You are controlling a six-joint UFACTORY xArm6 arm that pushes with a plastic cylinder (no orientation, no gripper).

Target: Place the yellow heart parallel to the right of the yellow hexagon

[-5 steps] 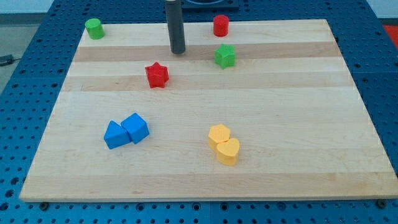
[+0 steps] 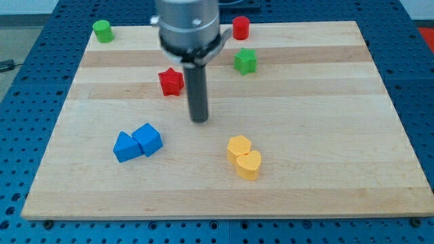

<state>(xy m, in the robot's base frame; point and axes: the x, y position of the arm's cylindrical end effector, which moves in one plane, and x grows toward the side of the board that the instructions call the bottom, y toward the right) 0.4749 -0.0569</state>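
Observation:
The yellow hexagon [image 2: 238,146] lies at the lower middle of the wooden board [image 2: 325,135]. The yellow heart [image 2: 249,164] sits just below and slightly right of it, touching it. My tip [image 2: 199,119] stands on the board above and to the left of the two yellow blocks, apart from them, and below right of the red star [image 2: 171,81].
Two blue blocks [image 2: 137,143] sit together at the lower left. A green star [image 2: 245,61] and a red cylinder [image 2: 241,28] are at the top middle. A green cylinder [image 2: 102,30] is at the top left corner.
My tip has moved down the view from the top of the board toward its middle, closer to the yellow blocks. No block has moved.

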